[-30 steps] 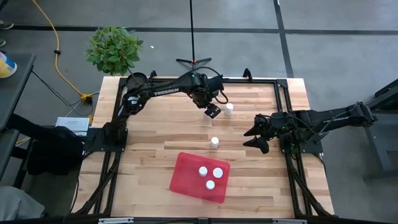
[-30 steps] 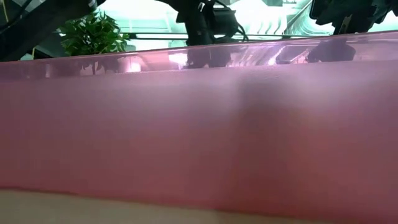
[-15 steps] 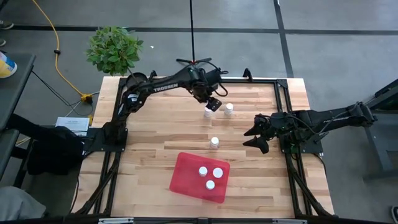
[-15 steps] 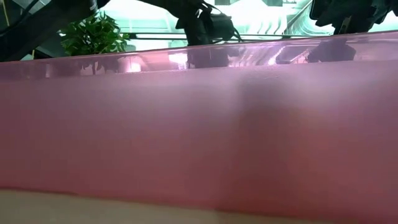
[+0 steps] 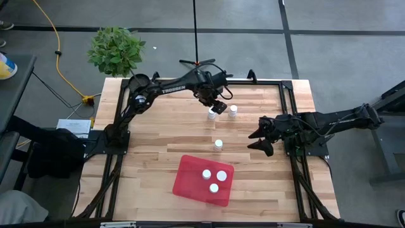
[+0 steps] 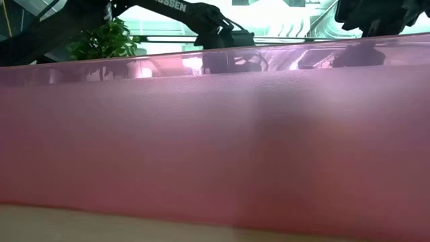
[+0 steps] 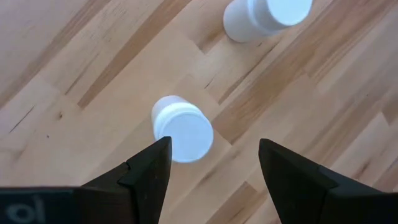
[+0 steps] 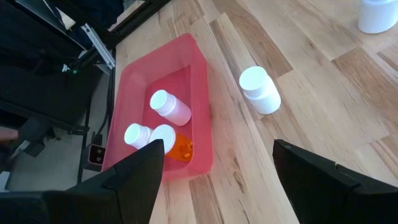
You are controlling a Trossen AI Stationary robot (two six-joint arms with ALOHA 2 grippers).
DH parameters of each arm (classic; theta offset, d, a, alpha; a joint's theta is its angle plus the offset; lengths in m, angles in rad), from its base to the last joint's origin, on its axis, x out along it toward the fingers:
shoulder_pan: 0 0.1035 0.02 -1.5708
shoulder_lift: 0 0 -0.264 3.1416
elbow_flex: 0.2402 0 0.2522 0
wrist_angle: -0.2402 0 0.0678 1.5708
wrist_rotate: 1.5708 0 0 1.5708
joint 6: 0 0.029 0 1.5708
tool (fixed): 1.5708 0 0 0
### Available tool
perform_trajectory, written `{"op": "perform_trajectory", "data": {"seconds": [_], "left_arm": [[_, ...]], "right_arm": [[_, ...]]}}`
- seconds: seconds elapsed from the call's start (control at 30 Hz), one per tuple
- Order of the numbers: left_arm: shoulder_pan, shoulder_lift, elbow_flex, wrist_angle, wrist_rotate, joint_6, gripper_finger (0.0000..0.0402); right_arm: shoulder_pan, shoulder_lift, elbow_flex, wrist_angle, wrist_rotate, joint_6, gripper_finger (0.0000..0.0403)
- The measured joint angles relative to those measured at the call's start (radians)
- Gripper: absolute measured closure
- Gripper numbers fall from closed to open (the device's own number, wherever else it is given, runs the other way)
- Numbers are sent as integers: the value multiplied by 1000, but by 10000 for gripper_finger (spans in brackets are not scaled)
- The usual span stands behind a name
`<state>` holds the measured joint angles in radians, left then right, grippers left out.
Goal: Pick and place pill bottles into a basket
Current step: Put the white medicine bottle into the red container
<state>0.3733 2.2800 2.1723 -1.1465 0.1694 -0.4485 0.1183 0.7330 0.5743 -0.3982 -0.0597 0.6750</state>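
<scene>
While the left arm reaches across the far part of the wooden surface [image 5: 158, 136], the left pincer [image 7: 211, 163] hangs directly above a white-capped pill bottle [image 7: 182, 129] that stands upright on the wood, its two dark fingers [image 7: 144, 171] spread apart with the bottle showing between them and not yet touched. A second white bottle [image 7: 266, 17] stands just beside the first, apart from it; in the high view these two appear as the pair near the far edge, one [image 5: 211, 114] under the pincer and one [image 5: 233, 110] to its right. A third loose bottle [image 5: 218, 145] stands alone near the middle of the surface, between that pair and the red basket [image 5: 190, 180]. The basket lies at the near side of the surface and holds three bottles; the right wrist view shows two white ones [image 8: 169, 106] and one with an orange body [image 8: 179, 147] lying inside it. The right pincer [image 8: 217, 163] waits at the right side of the surface, fingers apart and holding nothing. A potted plant [image 5: 116, 49] stands beyond the far left corner.
</scene>
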Motion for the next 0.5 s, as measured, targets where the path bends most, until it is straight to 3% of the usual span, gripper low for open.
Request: {"op": "perform_trajectory", "data": {"seconds": [0.33,0.5], "left_arm": [[0,0,0,-3,-48,88,124],[0,0,0,-4,-49,114,98]], "right_arm": [[0,0,0,-10,0,0,111],[0,0,0,-13,0,-2,111]]}}
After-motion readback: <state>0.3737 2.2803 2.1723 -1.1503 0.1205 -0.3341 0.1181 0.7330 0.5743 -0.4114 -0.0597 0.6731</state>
